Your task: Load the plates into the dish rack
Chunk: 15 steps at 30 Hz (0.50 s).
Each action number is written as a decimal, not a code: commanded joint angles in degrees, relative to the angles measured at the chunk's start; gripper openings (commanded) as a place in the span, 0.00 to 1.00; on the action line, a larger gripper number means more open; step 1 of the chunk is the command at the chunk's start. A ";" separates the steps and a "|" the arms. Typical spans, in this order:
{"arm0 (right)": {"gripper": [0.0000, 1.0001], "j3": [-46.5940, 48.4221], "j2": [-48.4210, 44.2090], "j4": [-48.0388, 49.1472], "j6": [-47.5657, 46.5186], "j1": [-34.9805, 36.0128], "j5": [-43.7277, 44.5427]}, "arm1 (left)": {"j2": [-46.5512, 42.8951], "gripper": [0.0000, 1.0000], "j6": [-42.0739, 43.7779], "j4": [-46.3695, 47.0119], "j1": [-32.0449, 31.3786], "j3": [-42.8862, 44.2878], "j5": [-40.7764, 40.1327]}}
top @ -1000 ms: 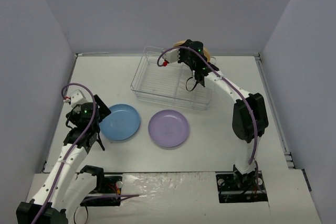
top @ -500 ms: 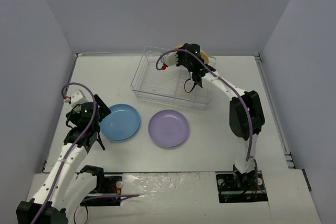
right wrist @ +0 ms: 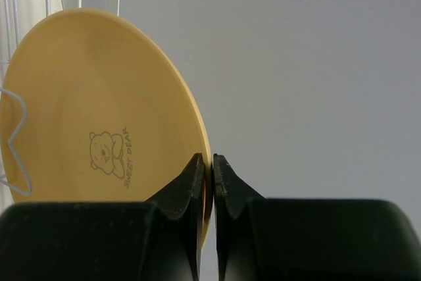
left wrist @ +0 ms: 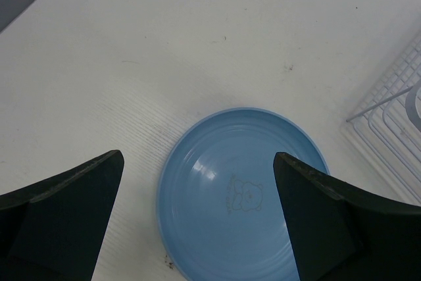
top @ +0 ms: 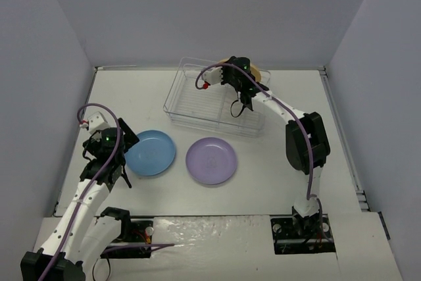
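My right gripper (right wrist: 208, 162) is shut on the rim of the yellow-orange plate (right wrist: 92, 116), which stands on edge with its bear print facing the camera. From above, that plate (top: 259, 72) shows only as a sliver behind the right gripper (top: 242, 70), at the far right end of the wire dish rack (top: 197, 100). The light blue plate (top: 150, 153) and the lavender plate (top: 211, 160) lie flat on the table in front of the rack. My left gripper (left wrist: 197, 182) hangs open over the blue plate (left wrist: 243, 195), touching nothing.
White table (top: 276, 156) boxed in by grey walls at the back and both sides. A corner of the rack's wires (left wrist: 395, 123) shows at the right of the left wrist view. A rack wire (right wrist: 16, 136) crosses the yellow plate's left edge.
The right gripper with the yellow plate has moved down slightly over the rack's far end. The left arm and the two flat plates have not moved.
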 commanded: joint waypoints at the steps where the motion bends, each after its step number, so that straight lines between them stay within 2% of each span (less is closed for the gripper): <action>1: 0.06 0.00 -0.85 7.13 1.05 -1.01 0.63 | 0.21 0.97 0.20 2.74 0.27 3.82 -1.02; 7: 0.26 -1.27 -1.98 7.07 2.26 -0.92 0.45 | 0.47 0.97 0.12 2.74 0.27 3.99 -0.94; 12: 0.51 -2.02 -3.13 6.26 3.69 -0.75 0.28 | 0.47 0.97 0.12 2.56 0.18 4.08 -0.85; 15: 0.58 -2.23 -4.13 5.47 4.49 -0.26 0.15 | 0.44 0.97 0.12 2.26 0.27 4.20 -0.73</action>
